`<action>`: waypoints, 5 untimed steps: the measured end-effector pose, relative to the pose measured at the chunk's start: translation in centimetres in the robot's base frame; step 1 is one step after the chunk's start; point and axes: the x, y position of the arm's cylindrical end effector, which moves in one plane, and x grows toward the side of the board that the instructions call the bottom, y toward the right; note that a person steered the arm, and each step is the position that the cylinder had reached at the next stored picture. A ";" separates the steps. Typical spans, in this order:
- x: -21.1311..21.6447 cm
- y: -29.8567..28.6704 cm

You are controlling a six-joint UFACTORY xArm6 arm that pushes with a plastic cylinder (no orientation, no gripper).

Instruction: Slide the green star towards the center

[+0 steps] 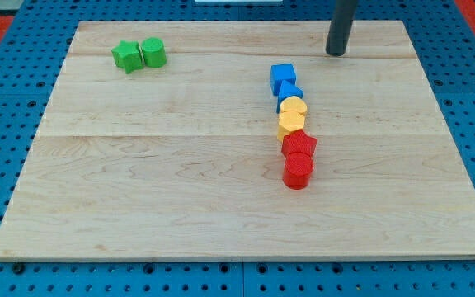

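Note:
The green star (126, 56) lies near the top left corner of the wooden board (155, 190). A green cylinder-like block (153, 53) touches it on its right. My tip (336, 54) rests on the board at the view's top right, far to the right of the green star and apart from every block.
A column of touching blocks runs down right of the middle: a blue cube (283, 77), a second blue block (289, 92), a yellow heart (293, 109), a second yellow block (289, 125), a red star (298, 146) and a red cylinder (298, 172).

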 end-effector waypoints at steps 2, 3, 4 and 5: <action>-6.7 -3.0; -6.7 -6.2; -6.7 -11.8; -6.8 -23.6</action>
